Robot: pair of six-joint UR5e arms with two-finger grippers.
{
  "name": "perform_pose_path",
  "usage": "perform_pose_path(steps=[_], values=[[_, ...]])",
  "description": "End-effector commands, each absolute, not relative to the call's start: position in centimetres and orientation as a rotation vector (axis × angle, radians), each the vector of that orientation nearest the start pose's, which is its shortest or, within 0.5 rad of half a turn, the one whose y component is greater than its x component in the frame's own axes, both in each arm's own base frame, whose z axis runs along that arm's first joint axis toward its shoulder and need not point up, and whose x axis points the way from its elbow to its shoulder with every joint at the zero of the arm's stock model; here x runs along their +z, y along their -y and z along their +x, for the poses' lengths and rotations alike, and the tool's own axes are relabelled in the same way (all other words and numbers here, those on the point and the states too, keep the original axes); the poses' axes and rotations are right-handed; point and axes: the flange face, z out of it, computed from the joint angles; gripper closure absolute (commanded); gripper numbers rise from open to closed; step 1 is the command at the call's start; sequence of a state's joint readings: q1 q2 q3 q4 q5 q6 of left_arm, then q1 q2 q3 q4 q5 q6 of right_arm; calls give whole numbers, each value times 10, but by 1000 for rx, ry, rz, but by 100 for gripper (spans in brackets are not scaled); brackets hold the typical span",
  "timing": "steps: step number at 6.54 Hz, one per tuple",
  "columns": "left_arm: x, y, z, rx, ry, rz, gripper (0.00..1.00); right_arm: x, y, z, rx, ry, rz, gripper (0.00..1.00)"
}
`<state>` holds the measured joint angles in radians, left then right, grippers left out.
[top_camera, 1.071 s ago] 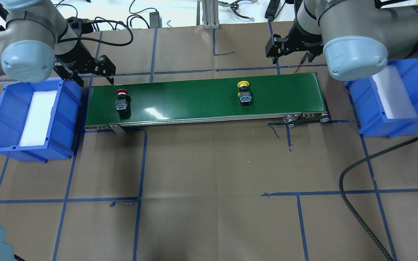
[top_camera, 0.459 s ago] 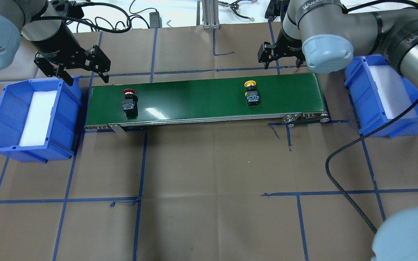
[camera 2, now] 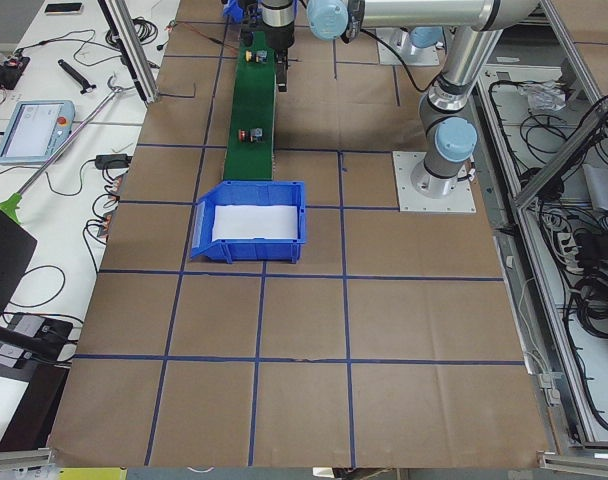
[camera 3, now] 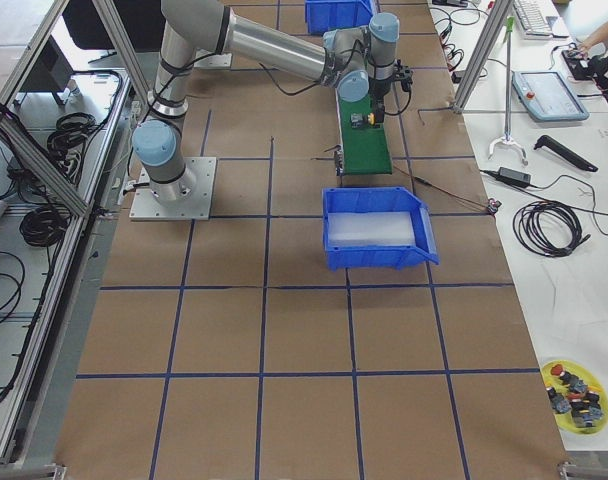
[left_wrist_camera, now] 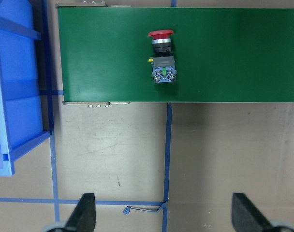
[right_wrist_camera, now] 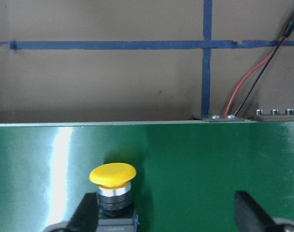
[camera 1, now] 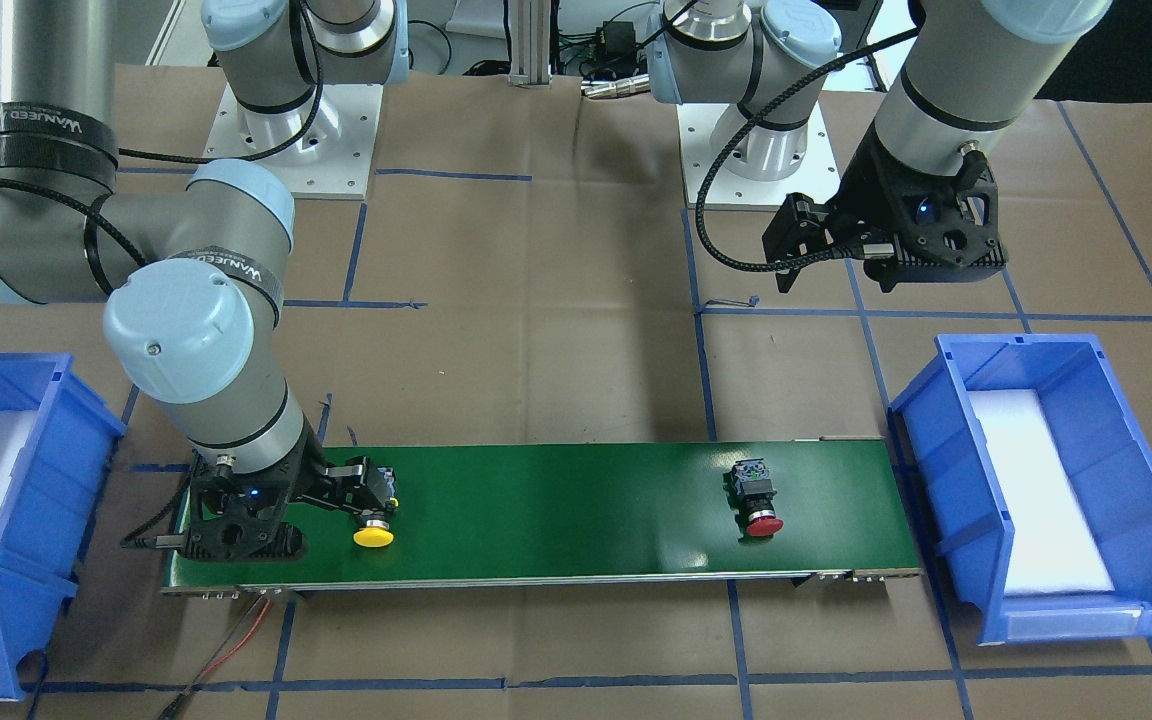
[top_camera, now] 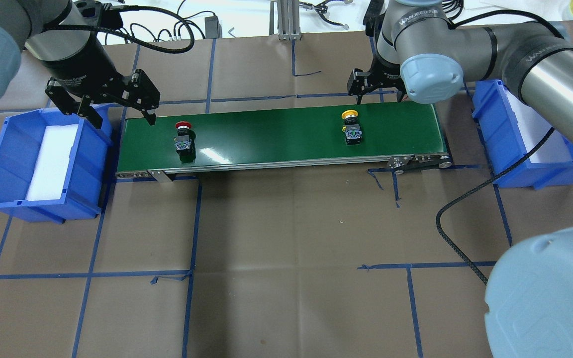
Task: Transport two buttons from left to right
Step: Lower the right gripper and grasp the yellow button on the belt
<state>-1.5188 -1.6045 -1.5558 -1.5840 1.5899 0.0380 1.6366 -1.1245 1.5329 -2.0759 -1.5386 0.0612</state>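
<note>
Silver-grey arms, pale blue joint caps, black end effectors, braided black cables

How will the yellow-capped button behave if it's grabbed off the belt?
Probably stiff: the yellow-capped button has a blocky, hard-looking body. Lying on its side on the green conveyor belt, its round cap might let it pivot when nudged.

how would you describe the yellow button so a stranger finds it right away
Find the long green belt. Two small black-bodied buttons lie on it, and the yellow button is the one toward the robot's right end. Its cap is yellow, while the red button sits near the left end.
</note>
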Motion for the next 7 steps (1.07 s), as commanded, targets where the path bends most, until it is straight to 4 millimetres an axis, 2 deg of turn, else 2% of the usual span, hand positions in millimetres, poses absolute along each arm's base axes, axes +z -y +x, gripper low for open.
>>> perform_pose_path(steps=[1, 3, 5, 6, 7], values=[[482, 507, -107, 30, -3124, -14, 0, 286, 635, 183, -96, -3064, -6, 0], [486, 504, -108, 18, -3125, -17, 0, 262, 622, 181, -17, -3069, 1, 0], [485, 504, -109, 18, -3125, -19, 0, 243, 618, 174, 26, -3089, 12, 1], [485, 505, -109, 18, -3125, -19, 0, 237, 618, 171, 47, -3092, 20, 20], [485, 505, -109, 18, -3125, -17, 0, 238, 620, 156, 62, -3092, 42, 52]])
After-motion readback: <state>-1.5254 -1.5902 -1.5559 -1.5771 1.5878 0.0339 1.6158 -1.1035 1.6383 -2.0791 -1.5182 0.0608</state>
